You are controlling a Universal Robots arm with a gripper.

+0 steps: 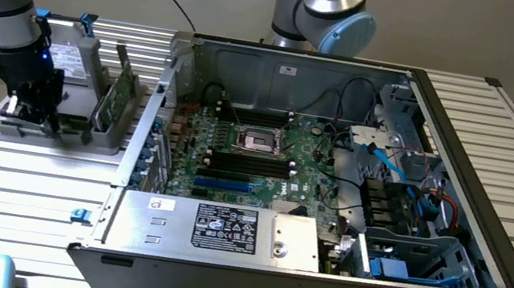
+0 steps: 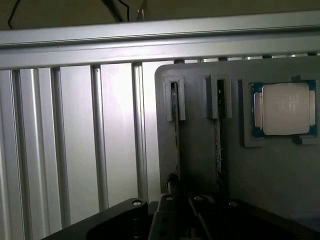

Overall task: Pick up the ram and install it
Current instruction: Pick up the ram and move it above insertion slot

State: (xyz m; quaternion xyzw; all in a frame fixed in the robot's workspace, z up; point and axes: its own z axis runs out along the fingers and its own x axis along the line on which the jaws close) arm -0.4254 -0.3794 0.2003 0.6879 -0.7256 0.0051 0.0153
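Two thin green ram sticks stand on edge in slots of a grey fixture (image 1: 65,137); in the exterior view one ram (image 1: 124,97) shows beside the open computer case. In the wrist view, one ram (image 2: 175,130) runs straight down to my gripper (image 2: 182,202), and a second stick (image 2: 218,135) lies in the slot beside it. In the exterior view, my gripper (image 1: 37,115) is lowered onto the fixture, at one of the sticks. It has that stick between its fingers.
The open computer case (image 1: 489,225) lies at centre and right, with dark memory slots (image 1: 248,164) on its motherboard. A silver processor chip (image 2: 285,109) rests in the fixture (image 2: 200,165). A grey drive (image 1: 71,59) stands behind it. A second arm (image 1: 323,9) rises at the back.
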